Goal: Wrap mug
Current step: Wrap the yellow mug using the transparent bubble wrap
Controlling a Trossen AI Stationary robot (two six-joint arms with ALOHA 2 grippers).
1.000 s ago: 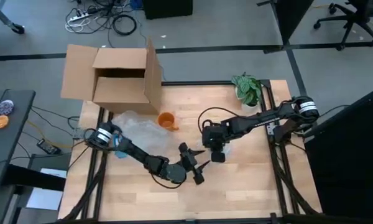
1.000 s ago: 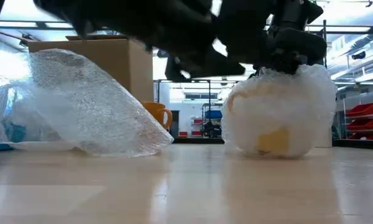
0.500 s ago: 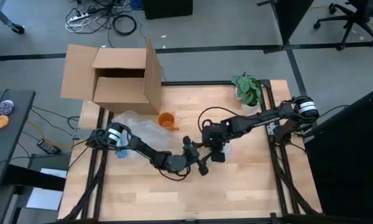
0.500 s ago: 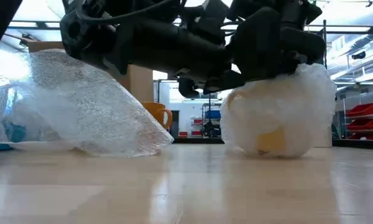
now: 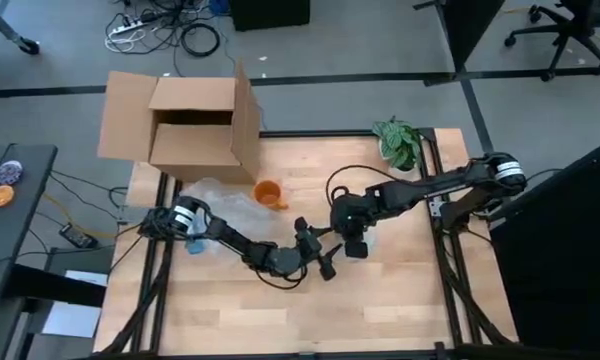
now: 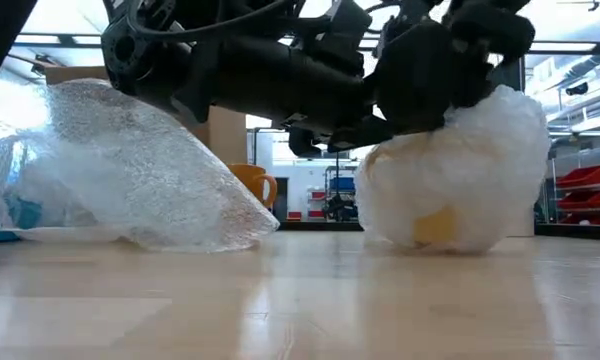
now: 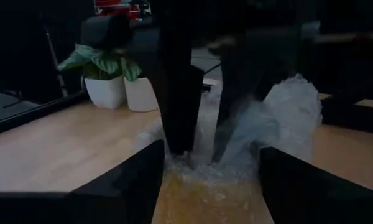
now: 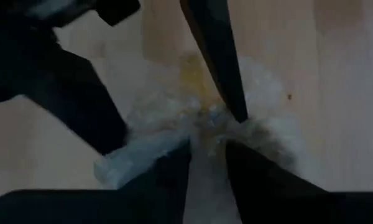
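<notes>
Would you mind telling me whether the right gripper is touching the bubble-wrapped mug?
Touching. In the right wrist view, the right gripper pinches a fold of wrap atop the bubble-wrapped mug; the low view shows it pressed into the bundle's top.

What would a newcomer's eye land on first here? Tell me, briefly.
Most striking is the bubble-wrapped mug at mid-table, a white bundle with yellow showing through, where both dark arms meet: the right gripper presses onto it from above and the left gripper reaches in beside it. Next come the loose bubble wrap sheet on the left and the orange mug by the open cardboard box.
</notes>
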